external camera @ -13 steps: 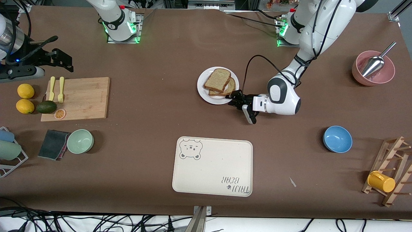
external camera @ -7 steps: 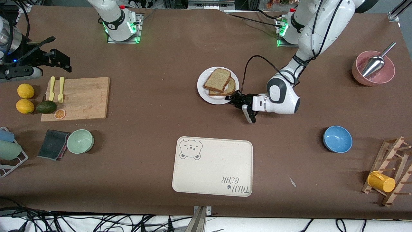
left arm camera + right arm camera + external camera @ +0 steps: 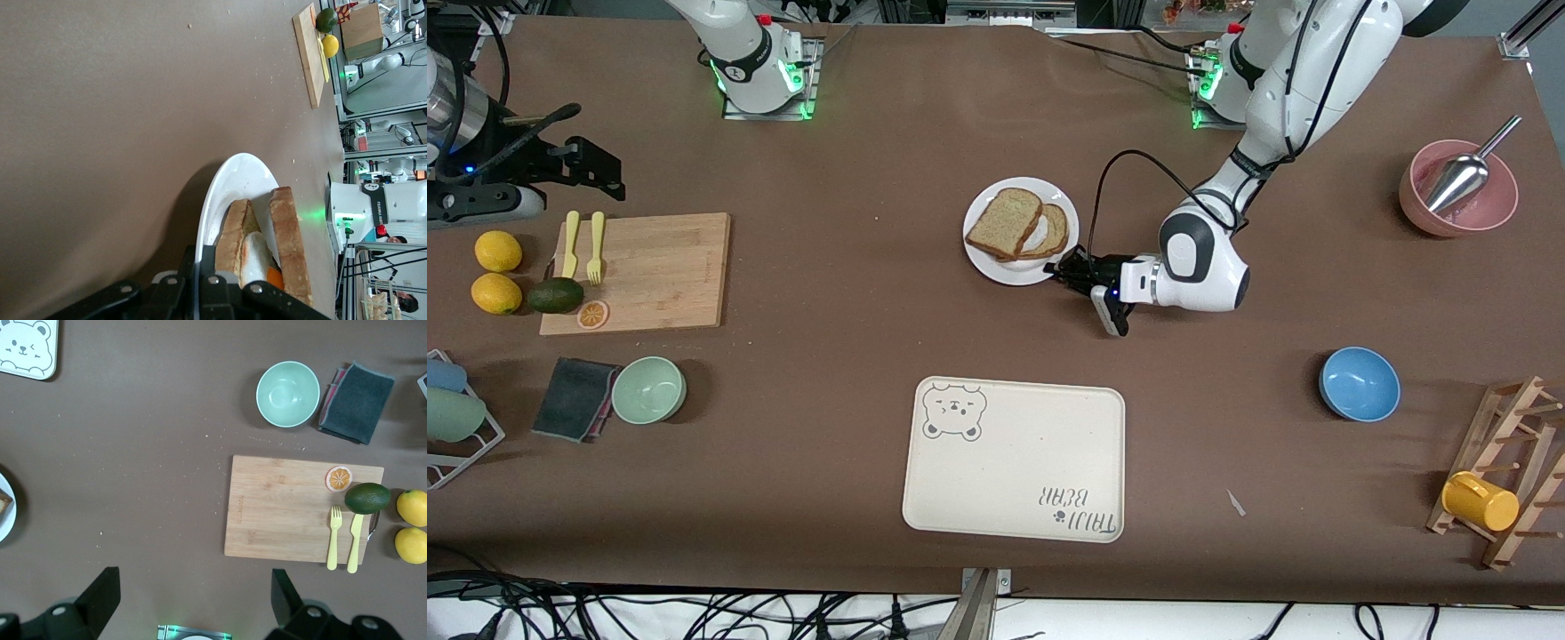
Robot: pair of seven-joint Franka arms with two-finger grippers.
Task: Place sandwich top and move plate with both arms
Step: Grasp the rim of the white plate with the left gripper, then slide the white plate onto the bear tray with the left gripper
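The white plate [image 3: 1000, 267] sits mid-table. It carries the sandwich top [image 3: 1003, 222], which lies askew over a lower bread slice [image 3: 1055, 229] with egg. My left gripper [image 3: 1066, 268] is low at the plate's edge toward the left arm's end, shut on the rim. The left wrist view shows the rim [image 3: 233, 187] between the fingers of my left gripper [image 3: 208, 257], with the sandwich top [image 3: 290, 247] beside them. My right gripper [image 3: 605, 173] is open and empty in the air over the table at the right arm's end, above the cutting board. Its open fingers [image 3: 100, 593] show in the right wrist view.
A cream bear tray [image 3: 1014, 462] lies nearer the front camera than the plate. A wooden cutting board [image 3: 649, 271] with a fork and knife, an avocado and lemons, and a green bowl [image 3: 649, 389], are toward the right arm's end. A blue bowl [image 3: 1359, 384] and pink bowl [image 3: 1458, 187] are toward the left arm's end.
The left gripper and the plate have shifted a little toward the right arm's end and away from the front camera. The bread moved with the plate. The right arm barely moved.
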